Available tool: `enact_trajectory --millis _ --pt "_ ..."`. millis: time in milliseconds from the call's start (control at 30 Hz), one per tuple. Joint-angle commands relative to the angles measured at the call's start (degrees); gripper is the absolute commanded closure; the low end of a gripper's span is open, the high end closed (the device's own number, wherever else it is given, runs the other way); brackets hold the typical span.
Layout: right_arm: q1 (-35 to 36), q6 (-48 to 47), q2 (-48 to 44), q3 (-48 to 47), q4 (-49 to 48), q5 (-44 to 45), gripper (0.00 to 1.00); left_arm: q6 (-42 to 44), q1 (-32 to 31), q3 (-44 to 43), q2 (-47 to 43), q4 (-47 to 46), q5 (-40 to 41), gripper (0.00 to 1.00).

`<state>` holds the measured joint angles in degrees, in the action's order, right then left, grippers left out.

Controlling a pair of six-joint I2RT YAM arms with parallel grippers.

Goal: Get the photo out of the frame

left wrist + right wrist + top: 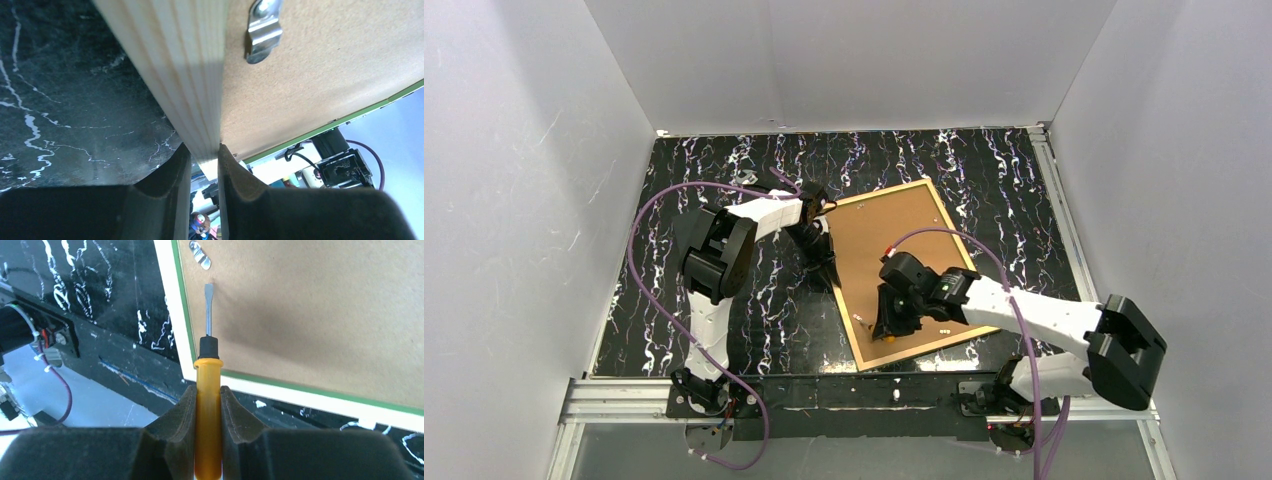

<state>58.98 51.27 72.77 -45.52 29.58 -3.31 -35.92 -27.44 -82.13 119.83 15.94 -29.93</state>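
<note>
The frame [848, 305] lies back-up on the black marbled table, with the brown backing board [909, 250] still in it. The photo is hidden under that board. My left gripper [826, 268] is shut on the frame's left rail; the left wrist view shows the pale wood rail [185, 75] pinched at my left gripper [204, 157]. My right gripper [890, 322] hovers over the near left corner, shut on a yellow-handled screwdriver [208, 385]. Its flat blade points at the board just below a metal clip [200, 254].
Another metal clip [262, 30] sits on the board [325, 65] near the left rail. A thin green edge [350, 117] shows along the frame. White walls enclose the table on three sides, and purple cables [639, 260] loop beside both arms.
</note>
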Motion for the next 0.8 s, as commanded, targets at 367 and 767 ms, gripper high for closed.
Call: enact_trajectory --millis 367,767 --pt "-1.2 2.1 -23.8 5.9 13.4 15.7 0.99 -1.7 1.4 0.0 0.4 6.5 -5.5 0.95" --pt "-2.8 3.0 -26.6 9.4 11.1 14.8 0.99 -1.2 1.5 -0.1 -2.3 6.7 -5.5 0.52"
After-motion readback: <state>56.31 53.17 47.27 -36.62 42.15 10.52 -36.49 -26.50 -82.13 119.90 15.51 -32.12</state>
